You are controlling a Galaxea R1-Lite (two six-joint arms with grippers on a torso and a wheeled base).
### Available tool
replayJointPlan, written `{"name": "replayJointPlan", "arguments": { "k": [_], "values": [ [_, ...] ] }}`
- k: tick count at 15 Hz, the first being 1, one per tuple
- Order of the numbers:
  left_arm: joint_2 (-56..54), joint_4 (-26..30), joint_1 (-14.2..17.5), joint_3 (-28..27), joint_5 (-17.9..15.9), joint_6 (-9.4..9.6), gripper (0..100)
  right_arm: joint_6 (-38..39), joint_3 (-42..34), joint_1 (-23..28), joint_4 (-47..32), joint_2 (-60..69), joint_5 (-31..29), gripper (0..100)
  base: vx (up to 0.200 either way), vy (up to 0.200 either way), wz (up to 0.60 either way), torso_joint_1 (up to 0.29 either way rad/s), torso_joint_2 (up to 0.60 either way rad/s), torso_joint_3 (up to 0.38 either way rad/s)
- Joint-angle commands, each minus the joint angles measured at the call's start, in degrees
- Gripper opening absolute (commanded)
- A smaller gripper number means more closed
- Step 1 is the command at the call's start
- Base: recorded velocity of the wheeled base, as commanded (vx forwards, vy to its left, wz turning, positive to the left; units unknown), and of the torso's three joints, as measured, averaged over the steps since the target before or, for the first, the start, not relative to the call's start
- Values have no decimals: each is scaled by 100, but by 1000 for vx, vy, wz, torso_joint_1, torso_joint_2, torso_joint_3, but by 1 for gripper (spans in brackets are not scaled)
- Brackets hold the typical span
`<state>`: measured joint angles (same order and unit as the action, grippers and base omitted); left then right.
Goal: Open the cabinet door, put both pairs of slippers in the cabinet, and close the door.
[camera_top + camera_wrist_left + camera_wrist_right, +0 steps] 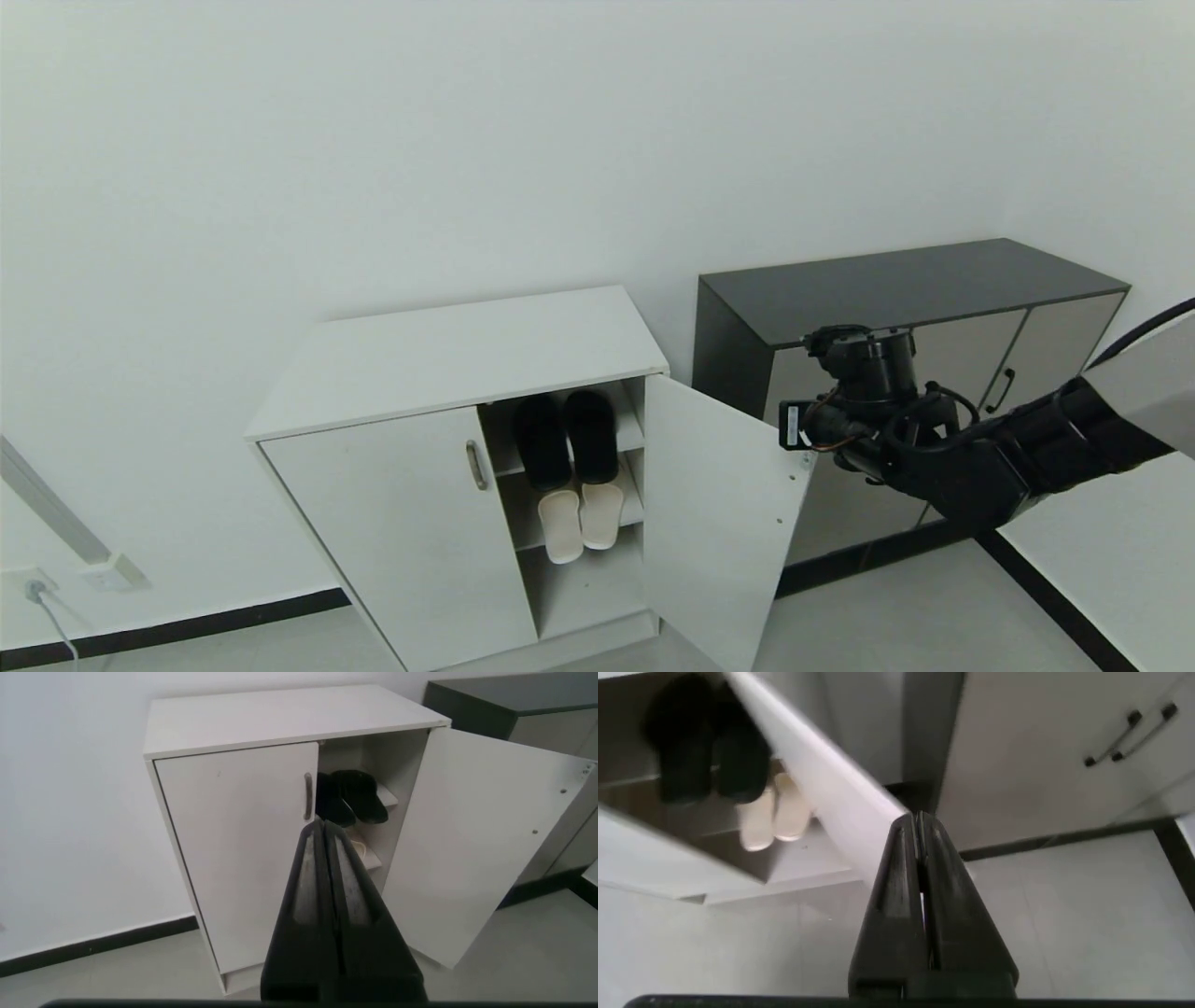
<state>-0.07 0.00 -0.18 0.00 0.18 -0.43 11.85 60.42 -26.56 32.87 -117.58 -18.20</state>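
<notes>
The white cabinet [467, 359] stands against the wall with its right door [719, 504] swung open and its left door [401, 532] closed. Inside, a black pair of slippers [568, 439] rests on the upper shelf and a white pair [581, 518] on the shelf below. My right gripper [794, 427] is shut with nothing in it, right at the open door's outer edge near its top corner. In the right wrist view its shut fingers [920, 821] point at the door's edge [822, 775]. My left gripper [324, 826] is shut and empty, hanging in front of the cabinet's closed door [238, 849].
A dark cabinet [896, 289] with grey doors and black handles stands just right of the white one, behind my right arm. A wall socket with a cable [37, 590] sits low on the left. Open floor [887, 616] lies in front of both cabinets.
</notes>
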Motion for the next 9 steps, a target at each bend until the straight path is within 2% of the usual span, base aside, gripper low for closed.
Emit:
{"name": "replayJointPlan", "arguments": {
  "k": [1, 9],
  "values": [
    [7, 0, 1, 0, -1, -1, 0, 28, 155, 125, 53, -354, 124, 0, 0, 0, 0, 0, 0, 0],
    [7, 0, 1, 0, -1, 8, 0, 19, 278, 327, 414, -828, 256, 0, 0, 0, 0, 0, 0, 0]
  ]
}}
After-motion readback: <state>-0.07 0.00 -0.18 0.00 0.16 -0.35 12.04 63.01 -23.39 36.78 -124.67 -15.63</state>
